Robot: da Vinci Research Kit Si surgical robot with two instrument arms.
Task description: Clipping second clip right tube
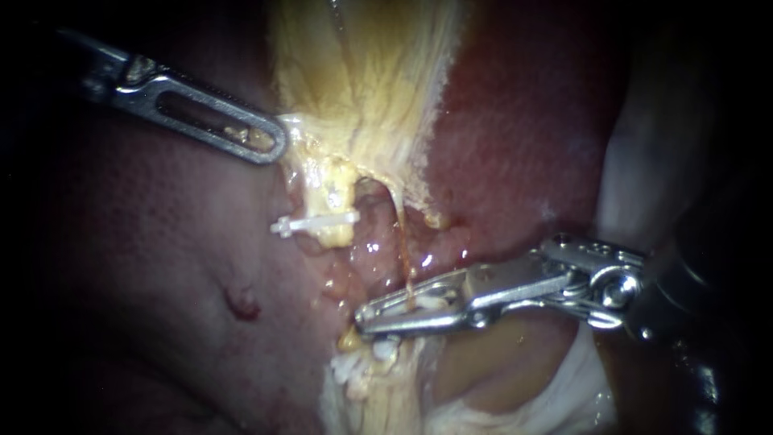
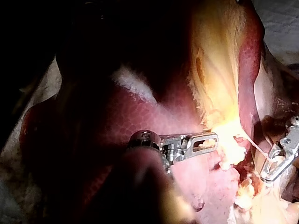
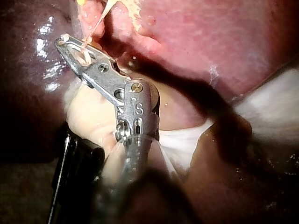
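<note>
The broad mottled red-pink liver [image 1: 161, 266] fills the field. A pale yellow fibrous sheet of tissue [image 1: 362, 89] hangs down over it. The left instrument [image 1: 274, 141], slotted steel, has its jaws closed on that sheet's edge, and yellow shows through the slot. The right instrument [image 1: 362, 316] has narrow jaws with their tips together, clamped around the thin reddish-brown right tube [image 1: 400, 242], which drops from the sheet into them. A small white clip [image 1: 314, 223] crosses the yellow stump just left of the tube.
</note>
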